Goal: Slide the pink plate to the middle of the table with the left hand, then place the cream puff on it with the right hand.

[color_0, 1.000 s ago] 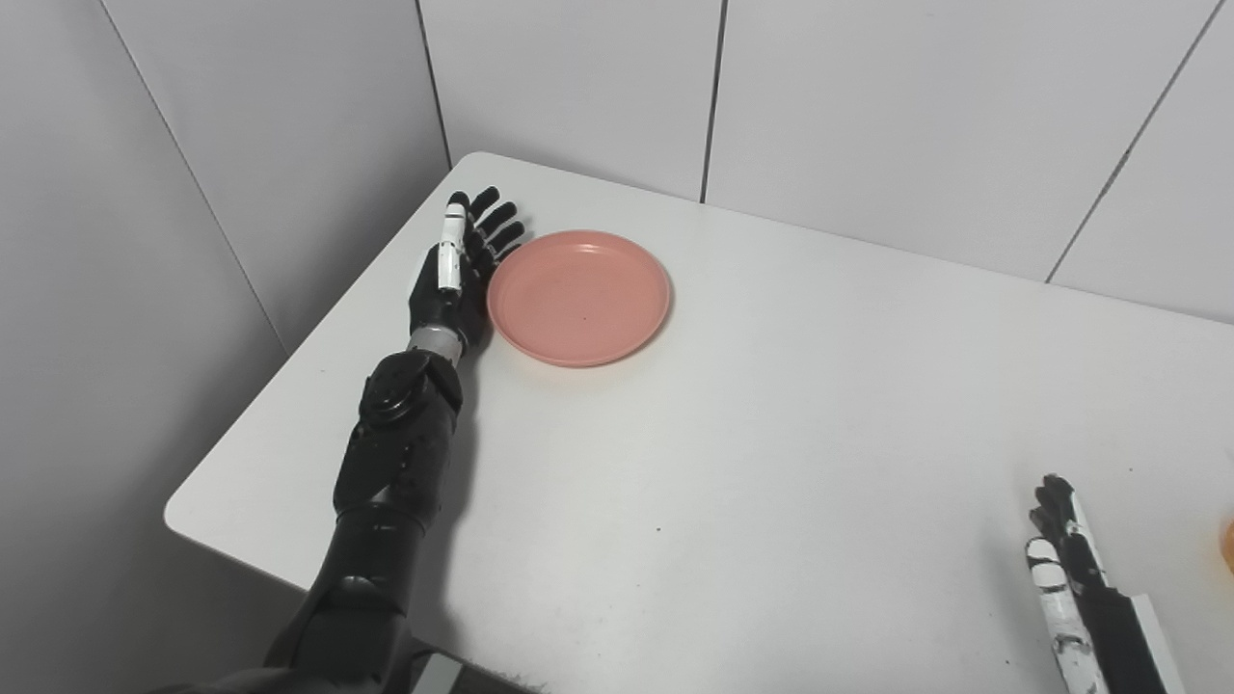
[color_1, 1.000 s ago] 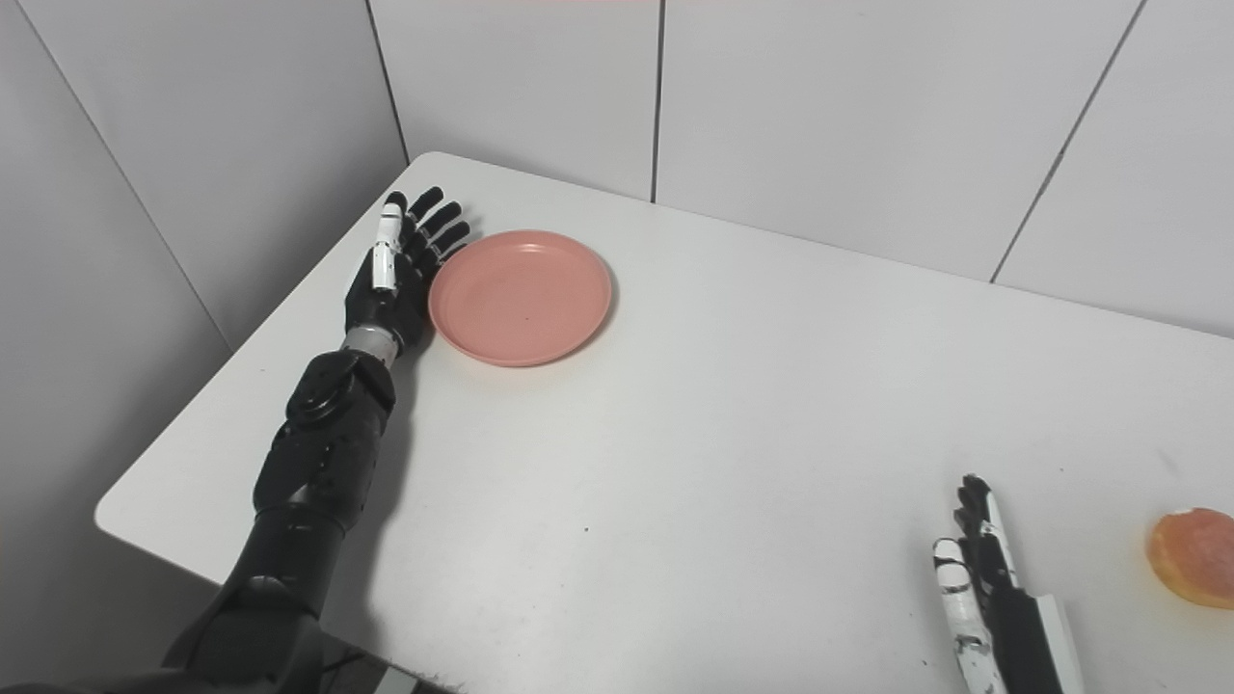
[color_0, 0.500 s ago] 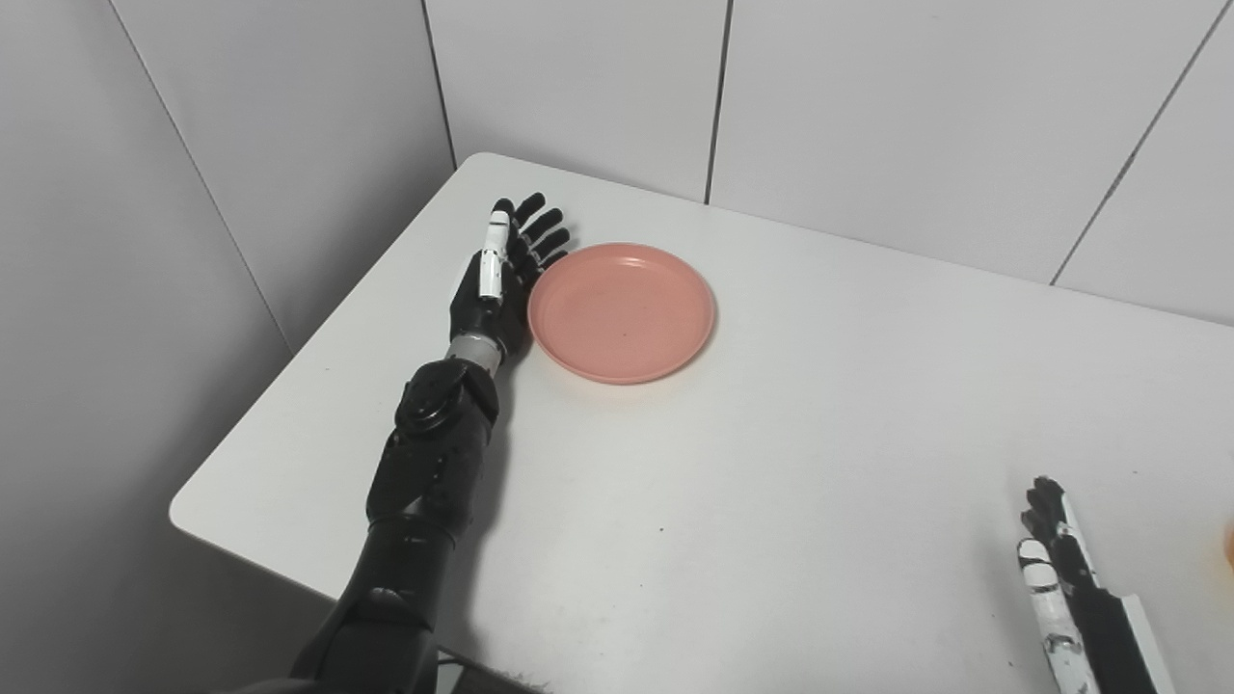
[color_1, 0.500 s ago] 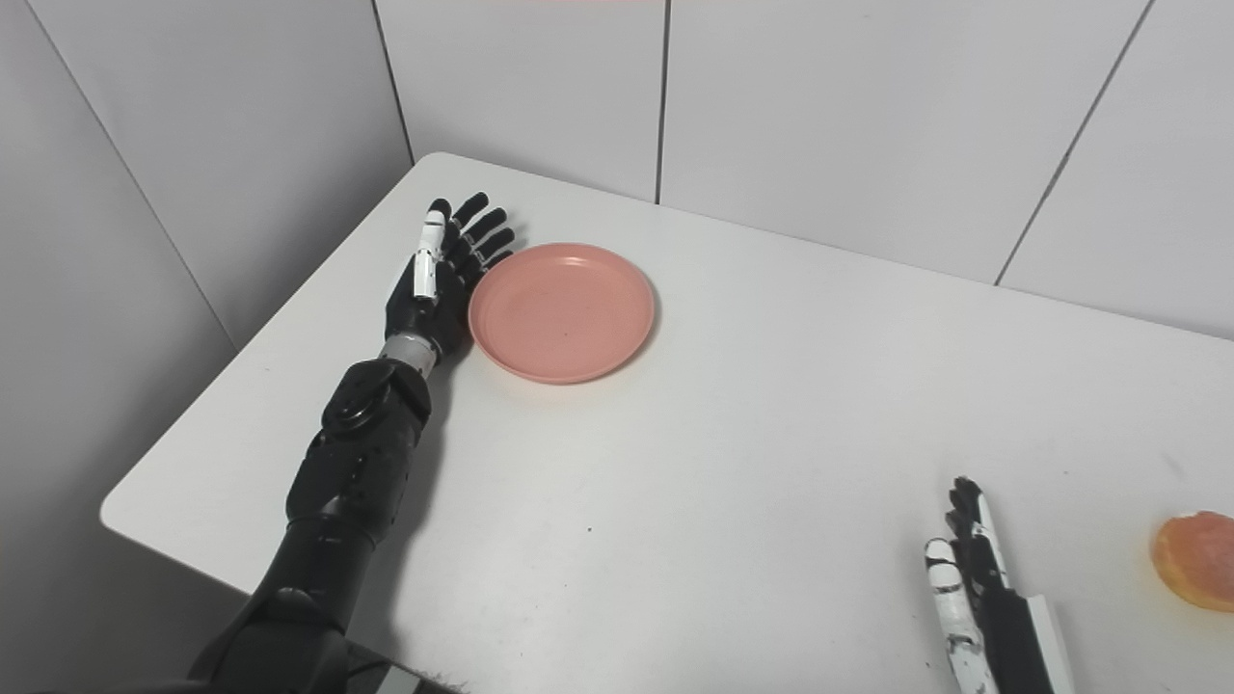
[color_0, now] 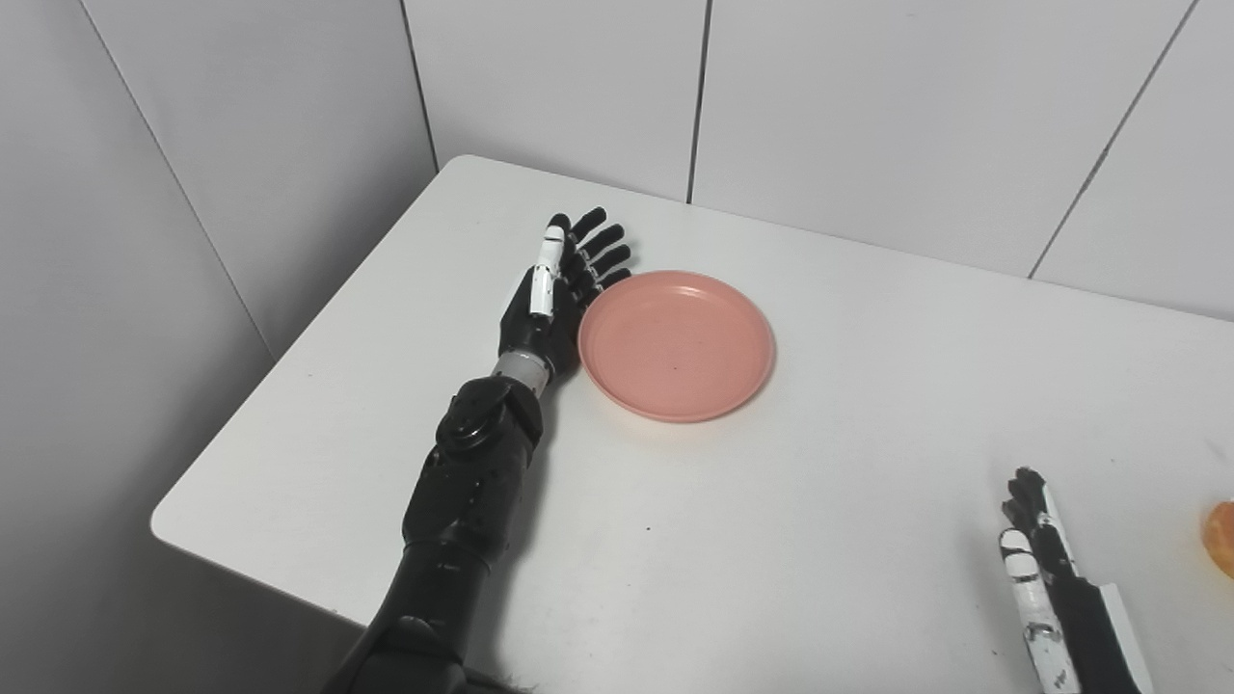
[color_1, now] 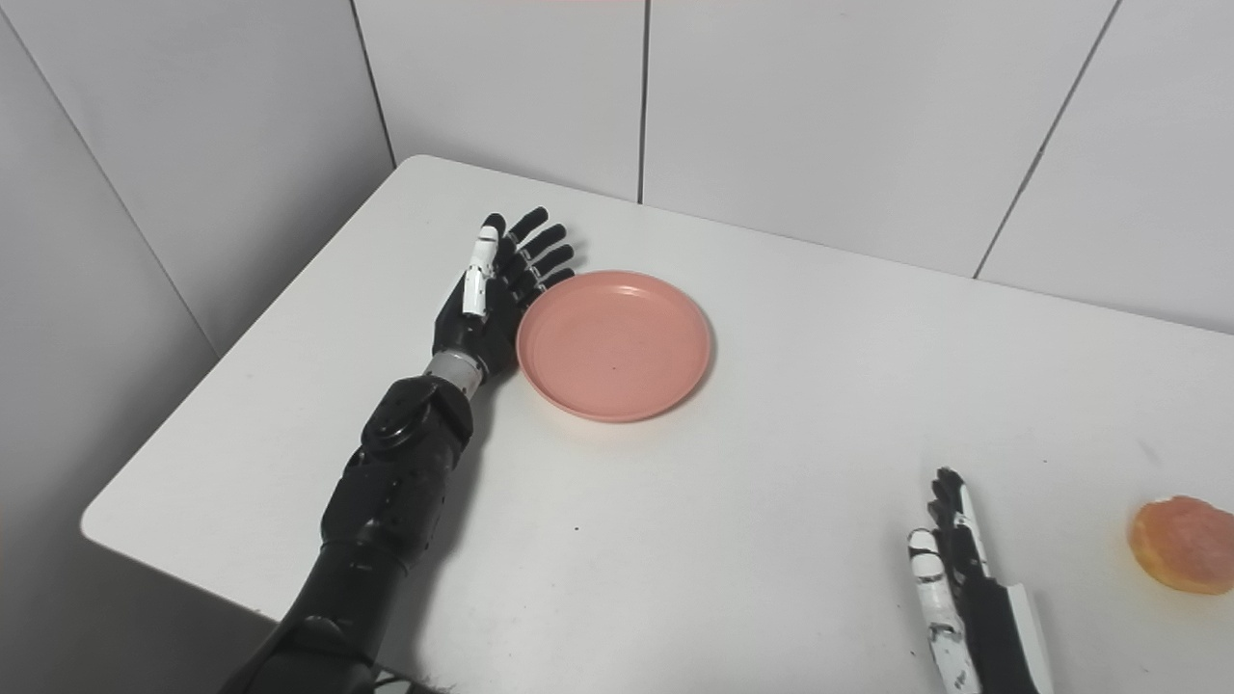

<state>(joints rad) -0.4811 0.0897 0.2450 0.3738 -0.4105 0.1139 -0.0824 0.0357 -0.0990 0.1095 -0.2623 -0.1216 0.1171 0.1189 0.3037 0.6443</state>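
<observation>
One pink plate (color_1: 614,344), one cream puff (color_1: 1183,556), two hands flat.

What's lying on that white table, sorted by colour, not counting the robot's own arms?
Pink: 1, the plate.
Orange: 1, the cream puff.
Total: 2.

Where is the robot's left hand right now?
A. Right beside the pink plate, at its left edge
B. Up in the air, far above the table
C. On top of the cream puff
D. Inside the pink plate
A: the left hand, fingers spread, sits against the left rim of the pink plate.
</observation>
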